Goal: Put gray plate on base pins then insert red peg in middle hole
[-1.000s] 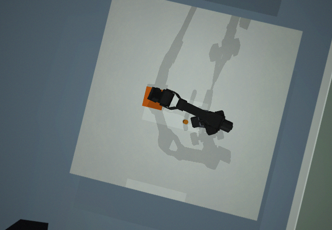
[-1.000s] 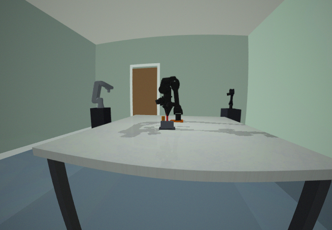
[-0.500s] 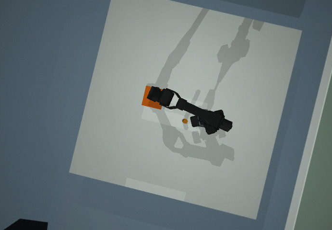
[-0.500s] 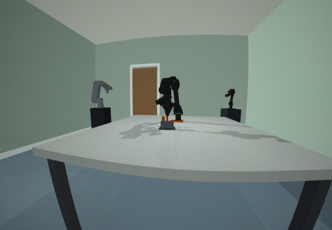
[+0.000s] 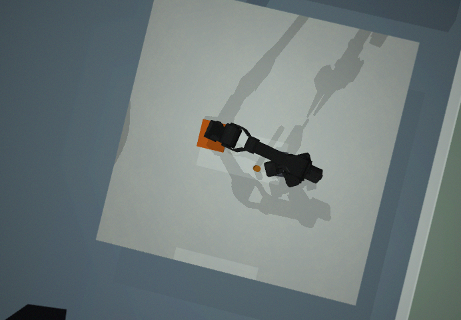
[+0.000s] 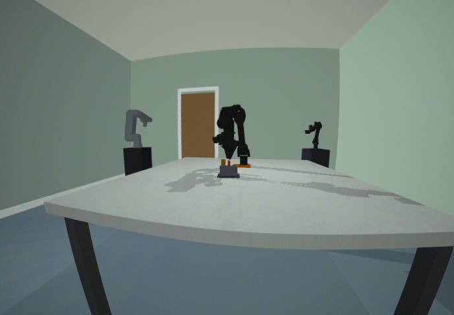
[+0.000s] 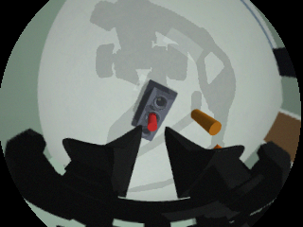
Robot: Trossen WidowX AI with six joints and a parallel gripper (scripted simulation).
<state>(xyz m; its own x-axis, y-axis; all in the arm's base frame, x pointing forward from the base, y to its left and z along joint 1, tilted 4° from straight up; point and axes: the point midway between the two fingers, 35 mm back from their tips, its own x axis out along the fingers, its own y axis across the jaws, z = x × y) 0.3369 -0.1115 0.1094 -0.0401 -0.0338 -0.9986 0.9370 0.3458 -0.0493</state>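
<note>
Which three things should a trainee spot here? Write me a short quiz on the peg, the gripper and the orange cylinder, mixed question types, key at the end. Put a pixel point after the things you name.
1. True or false: the red peg (image 6: 228,162) (image 7: 151,123) stands in the middle hole of the gray plate (image 6: 228,170) (image 7: 161,113).

2. Multiple choice: how is the gripper (image 6: 229,158) (image 7: 153,129)?
a) Shut on the orange cylinder
b) Open, holding nothing
c) Lying on its side on the table

3. Fill in "beside" or "on": the orange cylinder (image 5: 256,169) (image 6: 223,162) (image 7: 205,121) stands ____ the gray plate.

Key: 1 true; 2 b; 3 beside
</note>
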